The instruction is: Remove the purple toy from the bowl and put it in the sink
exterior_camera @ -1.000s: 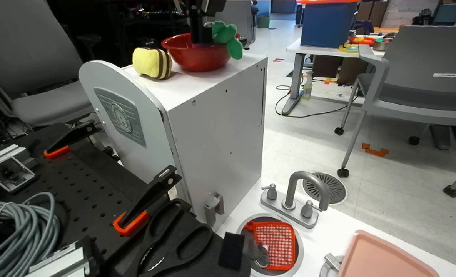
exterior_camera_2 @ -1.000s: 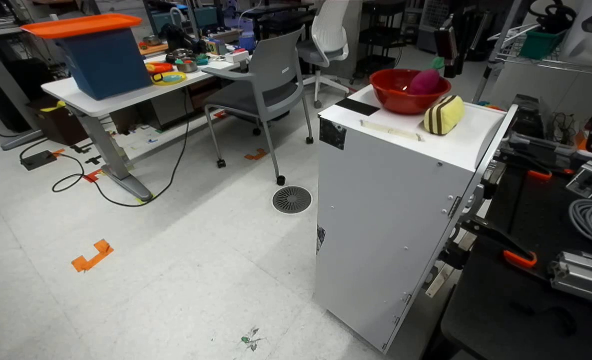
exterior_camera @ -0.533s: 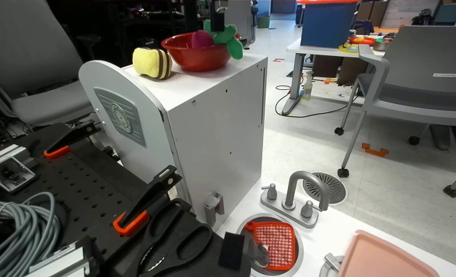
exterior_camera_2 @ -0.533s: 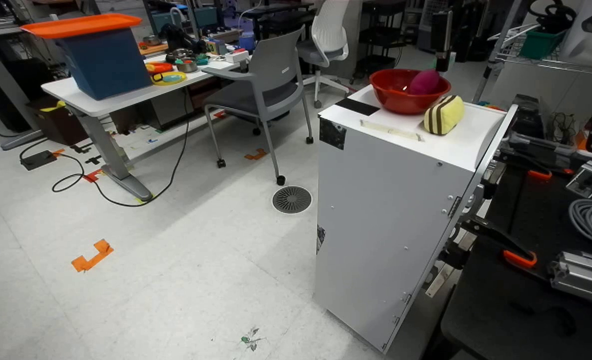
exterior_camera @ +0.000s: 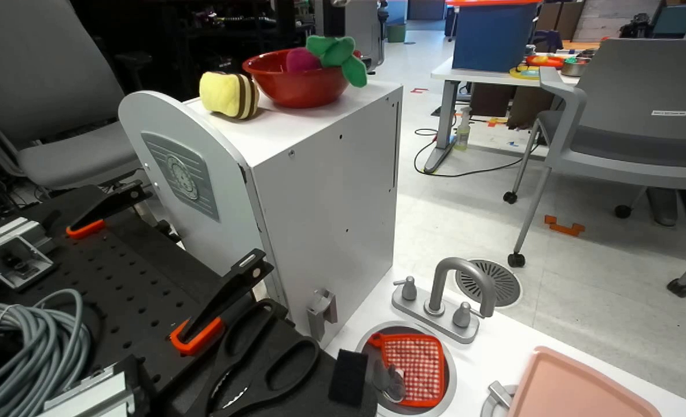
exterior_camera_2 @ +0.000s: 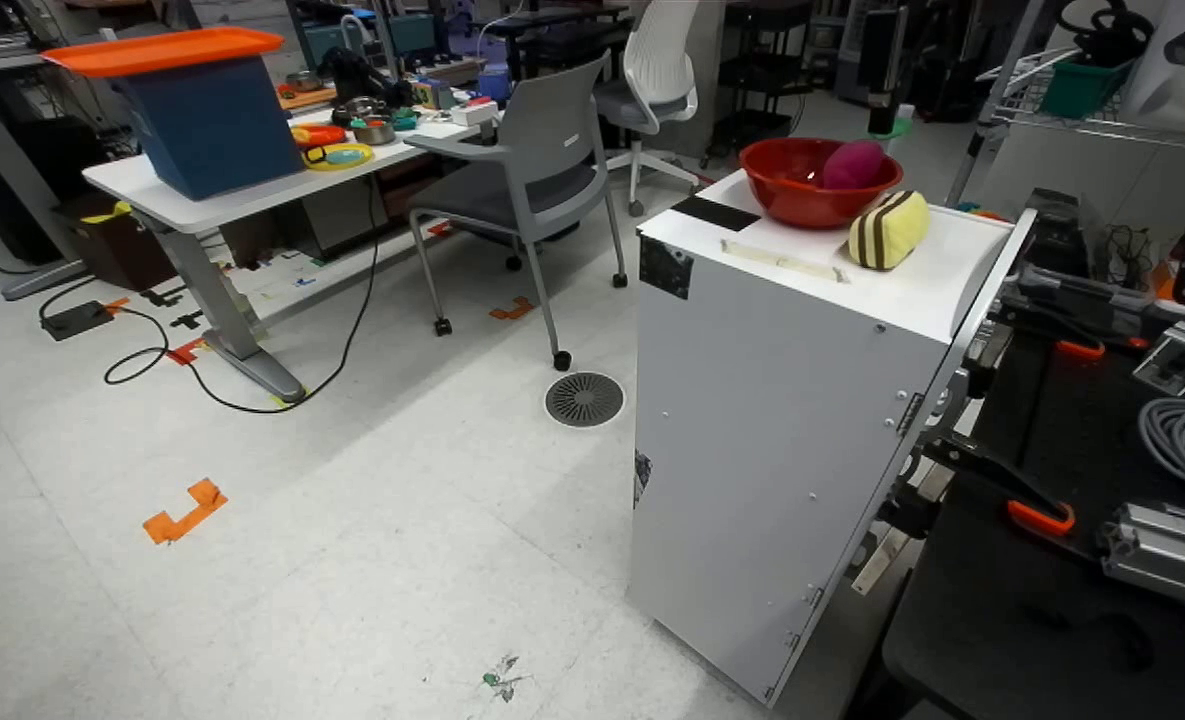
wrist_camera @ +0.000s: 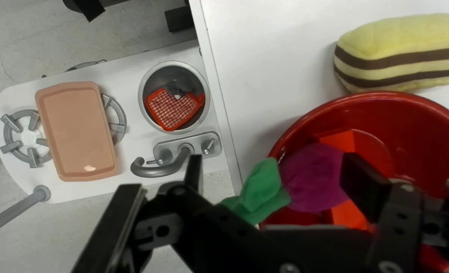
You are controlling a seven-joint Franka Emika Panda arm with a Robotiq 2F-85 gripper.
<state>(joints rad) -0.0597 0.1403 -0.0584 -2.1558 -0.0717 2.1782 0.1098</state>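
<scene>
The purple toy [wrist_camera: 309, 178], a plush with green leaves [wrist_camera: 260, 187], rests inside the glossy red bowl [wrist_camera: 417, 132] with its leaves hanging over the rim. That bowl [exterior_camera: 302, 90] stands on a white cabinet top. My gripper [wrist_camera: 279, 176] is open above it, its fingers [wrist_camera: 362, 185] spread wide with the toy below and between them, not gripped. Only part of the gripper shows in both exterior views, one dark finger [exterior_camera: 334, 20] being just above the leaves. Low beside the cabinet, the round sink [wrist_camera: 143, 98] holds a red checkered object [wrist_camera: 173, 108].
A yellow and brown striped plush [wrist_camera: 391, 53] lies beside the bowl. Orange pieces [wrist_camera: 340, 141] lie in the bowl. A grey faucet [wrist_camera: 160, 167] curves next to the sink, and a pink tray [wrist_camera: 76, 132] covers part of the stove top. The cabinet [exterior_camera: 331, 191] drops off toward the sink counter.
My gripper has spread its fingers and risen out of the bowl, clear of the toy's purple body. The toy has shifted only slightly, its leaves settling lower.
</scene>
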